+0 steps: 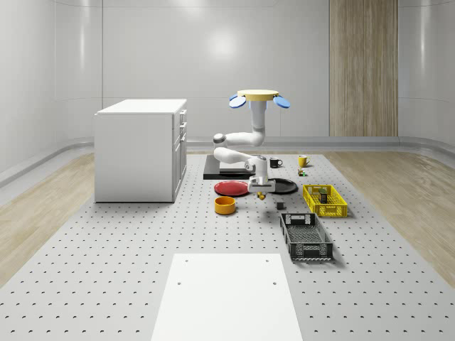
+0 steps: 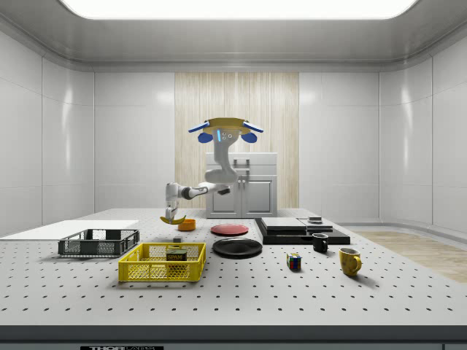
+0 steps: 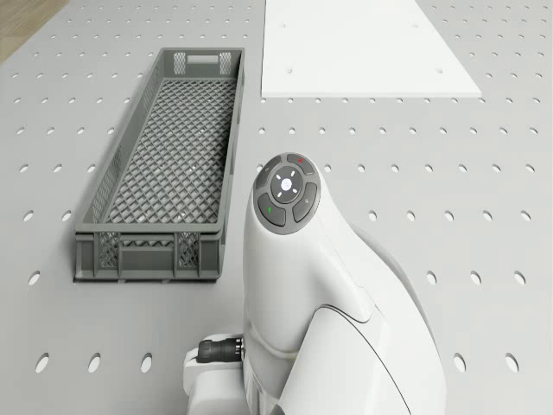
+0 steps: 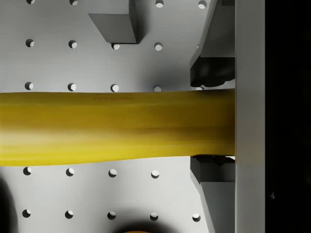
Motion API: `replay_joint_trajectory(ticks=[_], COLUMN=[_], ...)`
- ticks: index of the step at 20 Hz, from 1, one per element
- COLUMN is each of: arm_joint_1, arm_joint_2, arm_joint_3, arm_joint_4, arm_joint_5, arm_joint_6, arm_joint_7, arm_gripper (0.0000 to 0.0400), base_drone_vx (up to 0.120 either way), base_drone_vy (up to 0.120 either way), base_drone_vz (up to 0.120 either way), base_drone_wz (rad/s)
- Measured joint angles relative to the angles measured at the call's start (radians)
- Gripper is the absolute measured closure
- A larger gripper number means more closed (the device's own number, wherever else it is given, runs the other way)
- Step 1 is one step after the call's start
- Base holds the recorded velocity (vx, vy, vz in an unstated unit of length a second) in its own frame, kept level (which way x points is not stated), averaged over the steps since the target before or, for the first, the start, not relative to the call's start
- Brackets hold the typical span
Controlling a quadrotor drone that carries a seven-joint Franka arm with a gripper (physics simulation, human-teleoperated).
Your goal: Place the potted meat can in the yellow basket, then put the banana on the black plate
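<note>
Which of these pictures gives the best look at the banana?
The wrist view: the banana stretches right across it, pinched between the hand's fingers above the perforated table. In the side view it is a small yellow curve under the hand; in the whole-scene view, just a yellow speck there.

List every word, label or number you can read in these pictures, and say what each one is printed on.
"SPAM": on the can lying in the yellow basket, side view.
Plate on the table's front edge, side view: lettering too small to read.
Faint marking on the banana held in the hand, wrist view: not legible.
</note>
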Motion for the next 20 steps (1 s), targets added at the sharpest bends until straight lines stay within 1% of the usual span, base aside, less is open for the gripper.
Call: replay_joint_trajectory(ticks=[7,20], arm_joint_1=[0.001,-0.001], arm_joint_2=[-0.004,-0.009], arm_joint_3=[0.013,0.017], arm_joint_4=[-0.005,-0.006], arm_joint_5=[0.013,0.018], arm_joint_6=[-0.005,-0.002], arm_joint_7=[0.002,0.004], arm_gripper=[0.0207,0.0207], base_drone_vx=[-0.12,-0.12], base_drone_vy=[0.12,0.12], base_drone_vz=[0.0,0.0], base_drone_wz=[0.0,0.0])
